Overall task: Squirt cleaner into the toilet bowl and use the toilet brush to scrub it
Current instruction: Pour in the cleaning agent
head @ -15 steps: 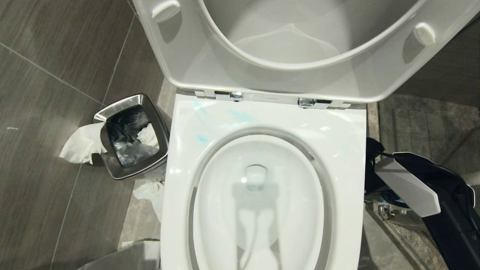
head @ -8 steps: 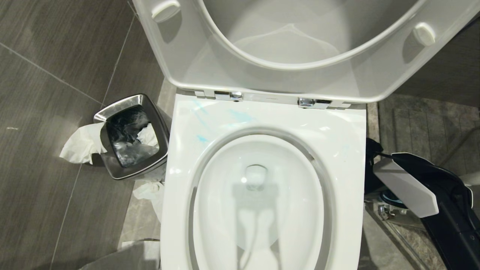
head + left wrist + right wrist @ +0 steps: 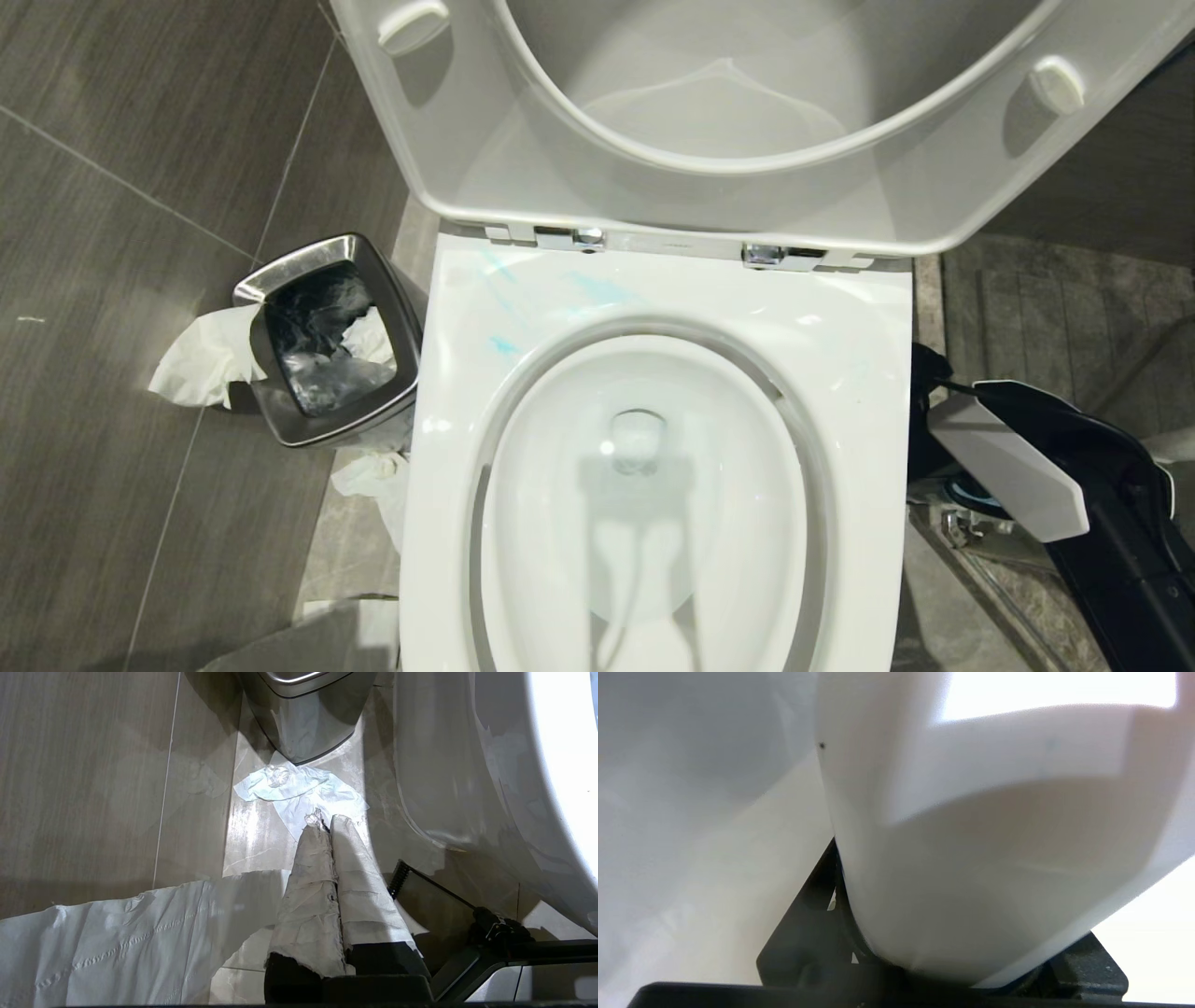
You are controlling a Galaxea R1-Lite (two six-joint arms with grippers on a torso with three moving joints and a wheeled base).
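Head view: toilet bowl (image 3: 653,523) fills the centre, seat and lid (image 3: 709,121) tipped up at the back; cleaner (image 3: 597,289) shows as faint blue streaks on the rear-left rim, just in front of the hinges; water sits in the basin. Bin (image 3: 327,341) w/ steel rim stands just left of the bowl, tissue (image 3: 201,359) hanging over its left side, more tissue on the floor betw. bin and bowl. Right gripper (image 3: 971,448) is low at the bowl's right side, close beside the rim's outer edge; white arm cover slanted, black arm behind; how wide it's spread can't be told here, nor whether it holds anything; brush not seen. Open room: dark tiled floor (image 3: 112,233) to the left of the bin; on the right the arm sits in a tight strip next to the bowl.

Left wrist view: left gripper (image 3: 324,828) w/ wrapped fingers (image 3: 308,896) pressed together, nothing betw. them; it hangs over pale floor, tips above a crumpled tissue, bin base beyond, bowl's outer wall close on one side; large sheet of paper lies near the wrist.

Right wrist view: a white bottle held between the black fingers blocks much of the view; white ceramic behind, v. close.
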